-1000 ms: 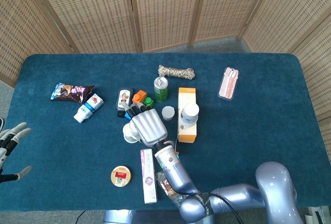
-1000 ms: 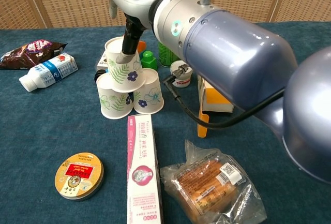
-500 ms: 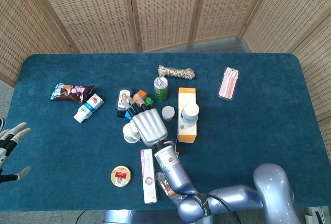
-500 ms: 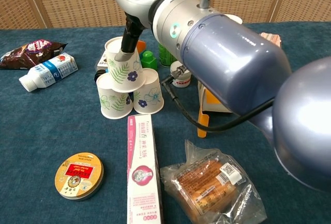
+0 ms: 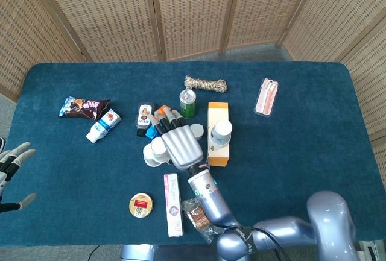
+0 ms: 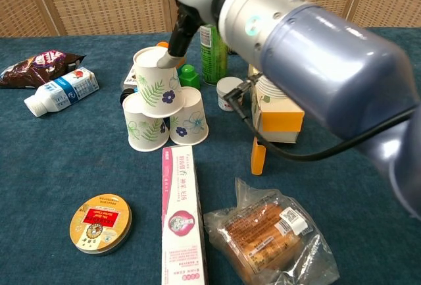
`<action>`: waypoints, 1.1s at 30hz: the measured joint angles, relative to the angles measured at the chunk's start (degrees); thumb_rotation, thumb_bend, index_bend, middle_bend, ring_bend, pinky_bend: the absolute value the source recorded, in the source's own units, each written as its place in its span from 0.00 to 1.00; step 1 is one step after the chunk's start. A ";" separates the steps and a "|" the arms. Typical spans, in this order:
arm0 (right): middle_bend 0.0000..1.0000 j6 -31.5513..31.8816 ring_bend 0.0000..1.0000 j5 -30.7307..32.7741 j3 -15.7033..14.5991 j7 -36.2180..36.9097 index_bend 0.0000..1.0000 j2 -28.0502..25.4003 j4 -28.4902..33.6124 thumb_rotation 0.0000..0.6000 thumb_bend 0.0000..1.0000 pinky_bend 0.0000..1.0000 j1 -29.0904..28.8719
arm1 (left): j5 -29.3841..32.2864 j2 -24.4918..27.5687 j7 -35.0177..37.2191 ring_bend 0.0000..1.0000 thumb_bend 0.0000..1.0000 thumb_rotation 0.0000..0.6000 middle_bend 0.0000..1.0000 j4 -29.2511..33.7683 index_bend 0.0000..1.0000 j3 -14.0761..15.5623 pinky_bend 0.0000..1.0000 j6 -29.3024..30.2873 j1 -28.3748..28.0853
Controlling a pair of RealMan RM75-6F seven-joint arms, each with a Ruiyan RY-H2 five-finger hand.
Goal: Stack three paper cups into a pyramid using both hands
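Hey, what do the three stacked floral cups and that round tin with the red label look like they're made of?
The three floral cups look like matte white paper: thin walls, rolled rims, printed leaf and flower patterns. The round tin with the red label appears to be metal with a golden, slightly glossy finish and a printed lid, though coated plastic can't be ruled out.

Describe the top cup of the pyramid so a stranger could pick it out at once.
Start at the tall orange-and-white carton near the middle of the blue table, then look to its left for three paper cups. The top cup rests on the two upside-down bottom cups. It alone stands mouth up, with a green fern and purple flower, just under the right hand.
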State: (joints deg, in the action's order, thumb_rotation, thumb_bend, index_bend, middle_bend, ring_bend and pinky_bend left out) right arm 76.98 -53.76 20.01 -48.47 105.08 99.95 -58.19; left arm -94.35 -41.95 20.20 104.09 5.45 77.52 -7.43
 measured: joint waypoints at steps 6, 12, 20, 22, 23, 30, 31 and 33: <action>0.00 0.57 0.00 -3.14 -1.24 2.65 0.00 -5.14 3.78 1.00 0.03 0.16 3.05 | -0.13 -0.13 -0.78 0.00 0.31 1.00 0.00 0.33 0.07 0.10 0.00 -0.17 -0.03; 0.00 1.36 0.00 -6.80 -2.39 6.89 0.00 -11.09 6.55 1.00 0.03 0.16 6.84 | -0.20 -0.31 -1.54 0.00 0.31 1.00 0.00 0.61 0.08 0.19 0.00 -0.30 -0.01; 0.00 2.29 0.00 -10.91 -3.52 14.33 0.00 -18.51 7.79 1.00 0.03 0.16 12.07 | -0.22 -0.51 -2.34 0.00 0.31 1.00 0.00 0.95 0.08 0.28 0.00 -0.46 -0.01; 0.00 2.47 0.00 -11.68 -3.64 16.04 0.00 -19.88 7.75 1.00 0.03 0.16 13.08 | -0.27 -0.53 -2.51 0.00 0.31 1.00 0.00 0.99 0.08 0.30 0.00 -0.45 0.00; 0.00 2.58 0.00 -12.17 -3.72 17.23 0.00 -20.74 7.66 1.00 0.03 0.16 13.75 | -0.32 -0.55 -2.63 0.00 0.31 1.00 0.00 1.04 0.08 0.32 0.00 -0.43 0.01; 0.02 2.98 0.00 -15.00 -4.19 25.72 0.01 -24.89 5.46 1.00 0.03 0.16 17.58 | -0.55 -0.59 -2.92 0.00 0.31 1.00 0.00 1.14 0.07 0.44 0.00 -0.20 0.15; 0.02 2.99 0.00 -15.32 -4.27 27.06 0.01 -25.42 4.95 1.00 0.03 0.16 18.11 | -0.60 -0.60 -2.96 0.00 0.31 1.00 0.00 1.16 0.08 0.47 0.00 -0.19 0.16; 0.02 2.95 0.00 -16.05 -4.49 30.22 0.01 -26.71 3.52 1.00 0.03 0.16 19.40 | -0.73 -0.61 -3.04 0.00 0.31 1.00 0.00 1.21 0.08 0.51 0.00 -0.17 0.17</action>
State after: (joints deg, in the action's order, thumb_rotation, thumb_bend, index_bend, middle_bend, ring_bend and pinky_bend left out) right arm 79.93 -69.80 15.52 -18.25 78.38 103.47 -38.79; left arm -95.07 -42.56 17.16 105.30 5.97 77.36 -7.26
